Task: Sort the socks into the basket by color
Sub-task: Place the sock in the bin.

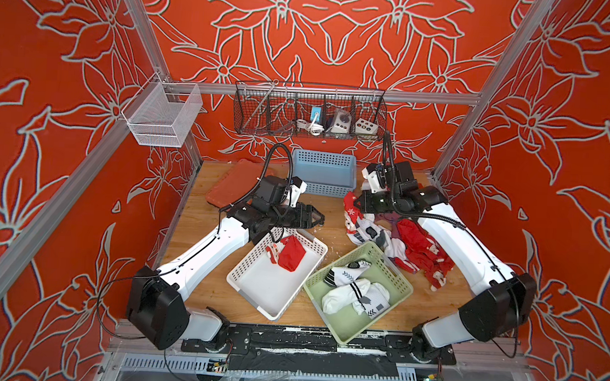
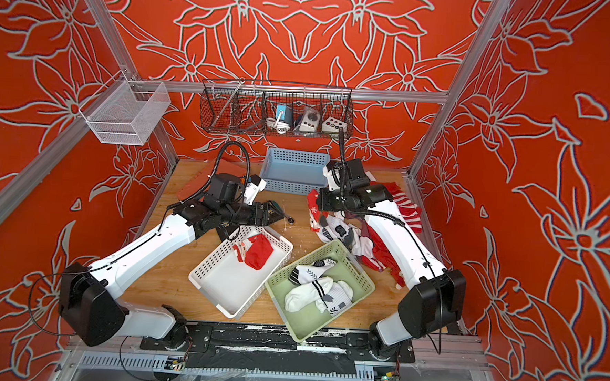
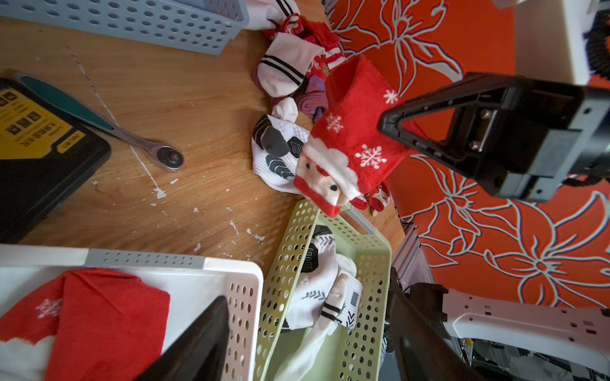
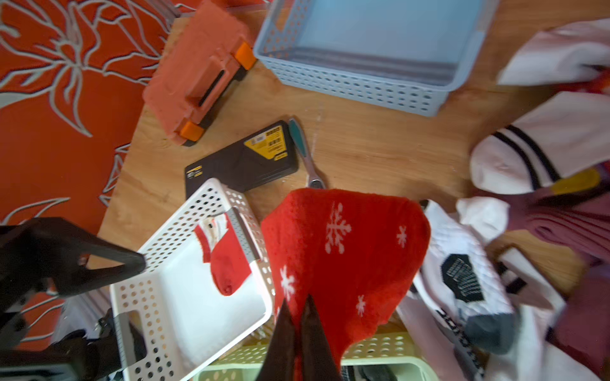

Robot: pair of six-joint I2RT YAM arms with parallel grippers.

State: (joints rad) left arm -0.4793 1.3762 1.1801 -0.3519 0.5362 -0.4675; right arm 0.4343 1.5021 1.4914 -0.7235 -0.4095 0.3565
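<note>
Wooden table (image 1: pixel 198 286): few socks (image 1: pixel 355 294) binned, pile (image 1: pixel 419 247) at two o'clock remains. Right gripper (image 4: pixel 305 306) pinches snowflake sock (image 4: pixel 346 240); left gripper (image 1: pixel 314 216) agape, empty.

Far left on the worktop (image 3: pixel 204 109) lies an orange tool case (image 4: pixel 194 72); nearer the middle, a black case (image 4: pixel 242 161) beside a ratchet wrench (image 4: pixel 303 151).

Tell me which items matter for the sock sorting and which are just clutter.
Job: snowflake sock in right tool, sock pile, white basket, green basket, blue basket.
Clutter: ratchet, black case, orange case, wall rack.
</note>
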